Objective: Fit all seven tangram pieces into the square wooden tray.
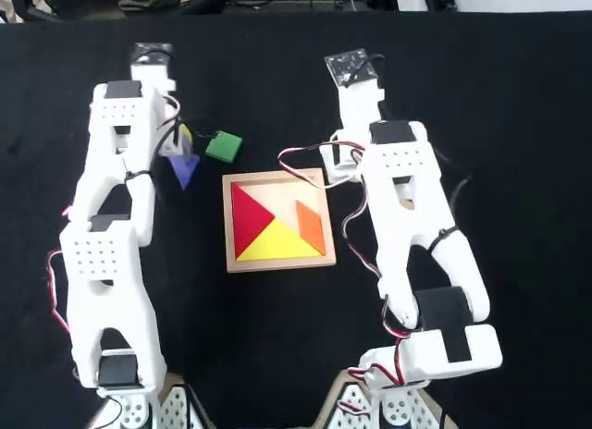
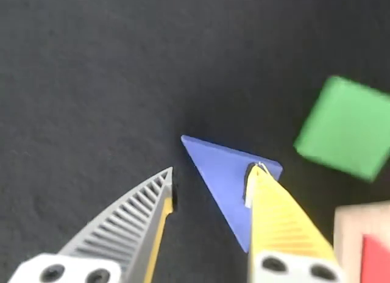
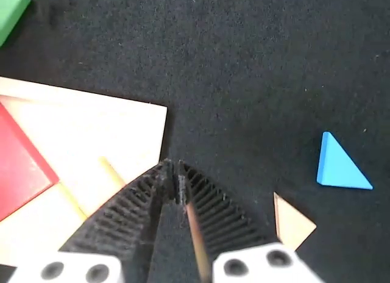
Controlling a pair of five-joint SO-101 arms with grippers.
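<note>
Your left gripper (image 2: 213, 172) is hanging half open astride the blue triangle (image 2: 222, 180), one fingertip (image 2: 259, 179) over it, the green square (image 2: 344, 127) nearby. Rightward, your right gripper (image 3: 173, 172) is sitting clenched shut at the wooden tray (image 3: 131, 127) edge.

A square wooden tray (image 1: 228, 224) lies mid-counter on the black counter (image 1: 518, 124), between two white arms. It holds a red triangular piece (image 1: 248, 216) along its left side, a yellow triangular piece (image 1: 276, 244) along its near edge, touching the red one, and a smaller orange piece (image 1: 312, 227) at its right. Beyond its far left corner lie a green square piece (image 1: 223, 147) and a blue triangular piece (image 1: 184, 170), close together. The left arm (image 1: 106, 253) stretches along the left, the left fingers (image 1: 185, 138) just above the blue piece. The right arm (image 1: 416, 226) flanks the tray's right.
</note>
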